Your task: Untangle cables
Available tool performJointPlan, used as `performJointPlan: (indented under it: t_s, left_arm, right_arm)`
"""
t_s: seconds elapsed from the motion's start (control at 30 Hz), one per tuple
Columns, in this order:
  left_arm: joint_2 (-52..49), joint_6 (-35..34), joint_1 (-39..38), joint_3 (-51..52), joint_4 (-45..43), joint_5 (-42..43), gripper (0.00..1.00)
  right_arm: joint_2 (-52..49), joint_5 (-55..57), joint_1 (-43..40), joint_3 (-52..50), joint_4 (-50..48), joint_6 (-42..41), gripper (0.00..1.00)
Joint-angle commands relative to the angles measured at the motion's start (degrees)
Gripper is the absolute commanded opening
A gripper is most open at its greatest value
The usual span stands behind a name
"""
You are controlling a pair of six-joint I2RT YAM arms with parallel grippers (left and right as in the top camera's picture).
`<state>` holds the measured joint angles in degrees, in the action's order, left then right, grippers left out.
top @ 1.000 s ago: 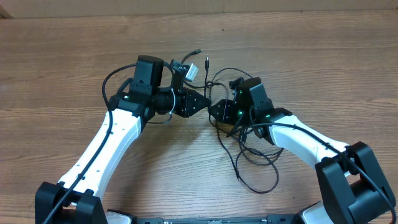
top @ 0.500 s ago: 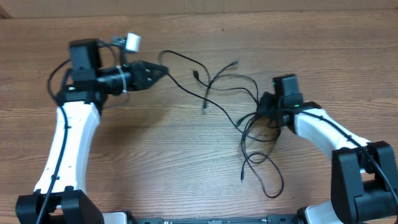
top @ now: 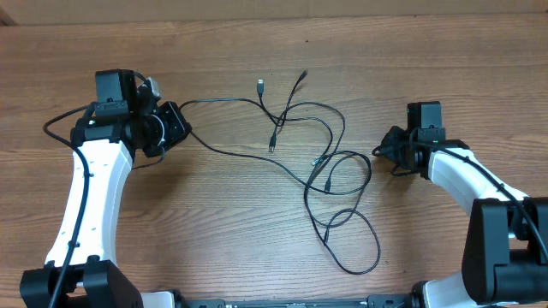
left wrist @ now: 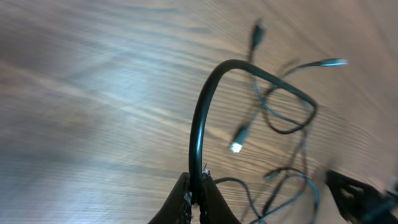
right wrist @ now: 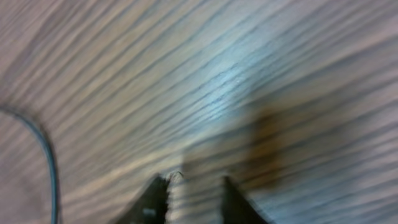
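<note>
cables (top: 318, 162) mid-separation, loose tangle at centre.
left gripper (left wrist: 196, 194) clenched on one strand, right gripper (right wrist: 194, 186) released, empty; next: right needs a grasp in the tangle.

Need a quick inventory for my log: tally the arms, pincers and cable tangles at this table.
Arms: 2 (left arm, right arm)
Pincers: 2 (left pincer, right pincer)
Cable tangle: 1, strands too overlapped to count
Total: 5
</note>
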<state>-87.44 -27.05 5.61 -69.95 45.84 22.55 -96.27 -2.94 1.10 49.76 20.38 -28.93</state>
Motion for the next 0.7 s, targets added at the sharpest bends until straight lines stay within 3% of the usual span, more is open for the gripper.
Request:
performJointPlan:
  t_s: [0.0,0.1,0.2,0.23,0.37,0.67]
  left_arm:
    - [0.02,-1.66,-1.03,-0.9,0.9,-5.99,0.07]
    - [0.02,-1.75,-2.6,-0.28,0.85,-5.95,0.28]
    - [0.0,-1.92,-4.39,-0.22,0.83,-3.89,0.92]
    - [0.0,-1.95,-4.83,-0.22,0.85,-2.84,1.0]
    - [-0.02,-3.72,-7.21,-0.22,1.36,1.6,1.0]
    - [-1.25,-23.26,-17.27,0.5,2.86,-2.19,1.0]
  right_arm:
    - [1.03,-14.21,0.11,0.85,-0.94,0.55,0.44]
    - [1.03,-26.99,0.13,0.85,-3.28,2.16,0.6]
    - [1.03,-32.81,0.11,0.96,-3.58,5.75,0.68]
    - [1.03,-33.31,0.09,0.96,-3.37,6.29,0.69]
    - [1.51,-33.22,-0.13,1.01,-1.86,6.75,0.71]
    - [6.27,-33.18,-0.28,1.01,1.99,10.71,0.72]
